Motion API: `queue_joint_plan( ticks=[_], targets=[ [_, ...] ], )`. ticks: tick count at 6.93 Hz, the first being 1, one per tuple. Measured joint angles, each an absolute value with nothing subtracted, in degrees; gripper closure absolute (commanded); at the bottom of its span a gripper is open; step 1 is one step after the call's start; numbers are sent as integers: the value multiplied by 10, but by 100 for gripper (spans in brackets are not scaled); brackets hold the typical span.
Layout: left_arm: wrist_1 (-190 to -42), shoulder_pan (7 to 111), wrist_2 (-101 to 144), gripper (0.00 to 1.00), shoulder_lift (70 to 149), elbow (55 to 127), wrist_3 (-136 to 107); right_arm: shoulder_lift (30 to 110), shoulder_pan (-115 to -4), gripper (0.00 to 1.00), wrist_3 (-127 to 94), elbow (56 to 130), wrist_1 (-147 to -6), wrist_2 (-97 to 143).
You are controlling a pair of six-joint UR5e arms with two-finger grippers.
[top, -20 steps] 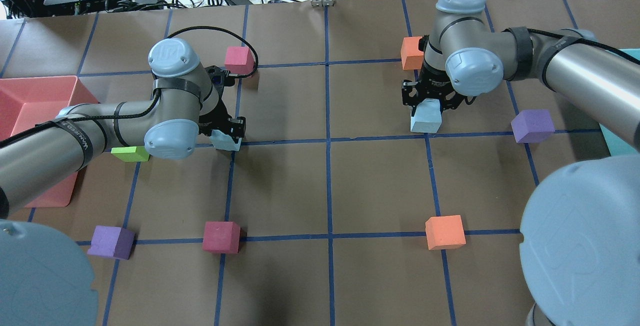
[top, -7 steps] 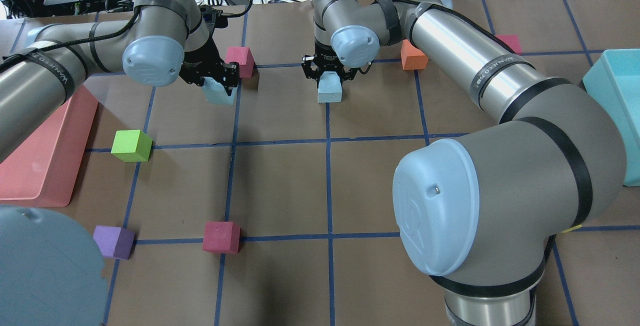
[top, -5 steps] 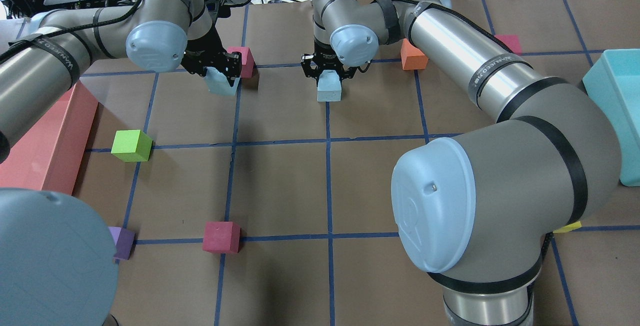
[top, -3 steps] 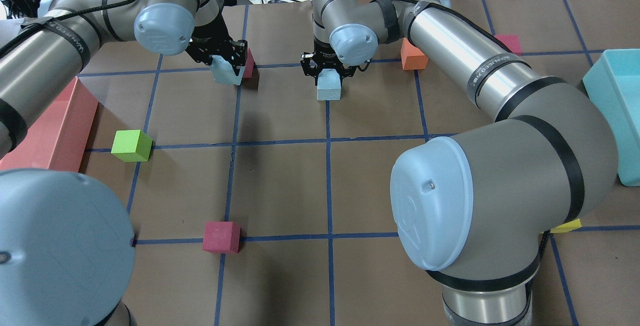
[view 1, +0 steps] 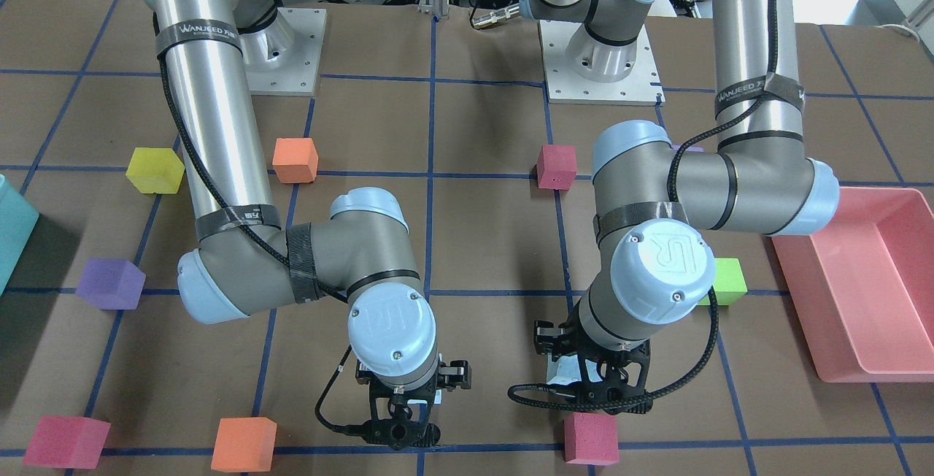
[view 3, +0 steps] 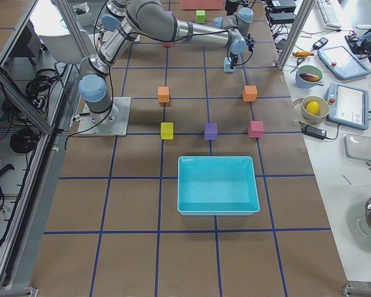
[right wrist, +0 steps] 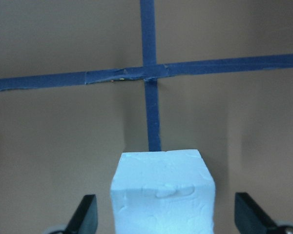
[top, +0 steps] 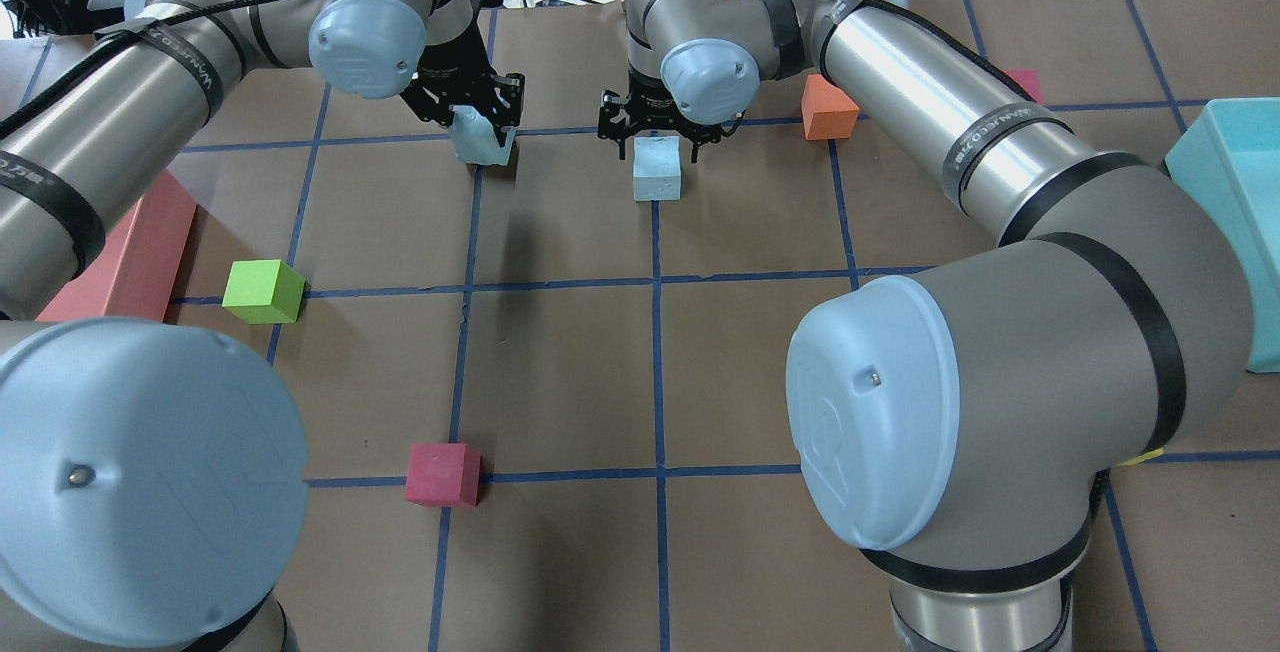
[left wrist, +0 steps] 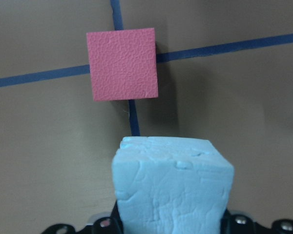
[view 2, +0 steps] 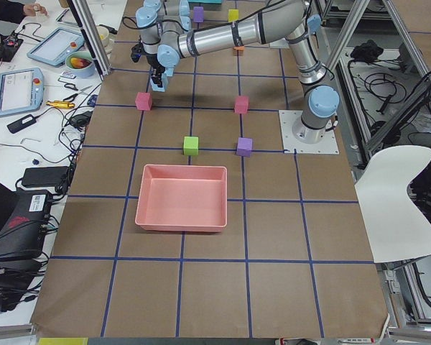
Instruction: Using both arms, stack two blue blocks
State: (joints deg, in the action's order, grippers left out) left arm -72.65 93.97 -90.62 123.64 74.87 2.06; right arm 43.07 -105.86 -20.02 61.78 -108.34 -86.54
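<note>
My left gripper (top: pixel 483 124) is shut on one pale blue block (top: pixel 479 144) and holds it in the air at the far side of the table. In the left wrist view this block (left wrist: pixel 172 190) hangs above and just short of a crimson cube (left wrist: pixel 122 63). The other pale blue block (top: pixel 657 172) stands on the table on a blue tape line. My right gripper (top: pixel 655 130) is open just above it. In the right wrist view the fingers (right wrist: pixel 85 214) stand wide on both sides of that block (right wrist: pixel 162 195) without touching it.
An orange cube (top: pixel 828 107) sits right of the right gripper. A green cube (top: pixel 262 290) and a crimson cube (top: pixel 442 473) lie nearer me. A pink tray (top: pixel 140 252) is at the left edge, a teal bin (top: pixel 1235 172) at the right edge.
My left gripper has carried its blue block farther away, to just short of the crimson cube. My right gripper has opened, let go of its block on the table and risen slightly.
</note>
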Motion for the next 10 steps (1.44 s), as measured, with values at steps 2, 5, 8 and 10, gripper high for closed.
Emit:
queue_joint_plan(
  ticks=[2, 5, 8, 10],
  targets=[
    [-726, 946, -902, 100, 1240, 747, -2, 490, -1026, 0, -184, 625, -1025, -870],
    [-722, 1001, -900, 100, 1264, 712, -107, 595, -954, 0, -90, 699, -971, -873],
    [-721, 1065, -898, 100, 1308, 658, -210, 782, -911, 0, -31, 880, -972, -876],
    [-715, 1089, -900, 100, 1327, 641, -239, 869, -899, 0, -21, 948, -967, -896]
  ],
)
